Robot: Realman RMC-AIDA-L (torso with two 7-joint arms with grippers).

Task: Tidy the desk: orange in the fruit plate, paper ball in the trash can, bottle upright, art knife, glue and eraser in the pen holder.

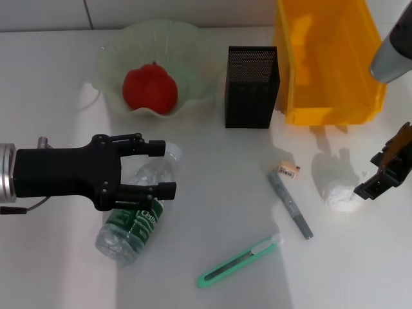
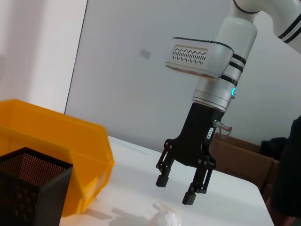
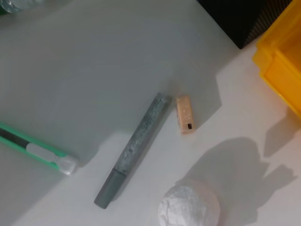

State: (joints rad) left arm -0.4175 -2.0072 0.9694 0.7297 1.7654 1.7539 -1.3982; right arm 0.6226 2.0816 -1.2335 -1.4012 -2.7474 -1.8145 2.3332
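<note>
Right hand (image 2: 182, 187) hangs spread open just above the paper ball (image 1: 342, 198), which sits on the counter (image 1: 212, 180) near the yellow trash bin (image 1: 328, 64). I'd drop straight down and straddle the ball before squeezing. Left hand (image 1: 164, 170) hovers open over the tipped bottle (image 1: 132, 225).

Red-orange fruit (image 1: 150, 88) resting in pale green wavy-rimmed plate (image 1: 109, 61) near desk's far edge. Black mesh pen holder (image 1: 251, 87) upright beside yellow bin (image 1: 325, 106). Clear bottle (image 1: 132, 219), green label, lying on its side toward near left. Green art knife (image 1: 237, 261) flat near front edge. Grey glue stick (image 1: 290, 204), small tan eraser (image 1: 289, 170), white paper ball (image 1: 341, 196) toward right.
</note>
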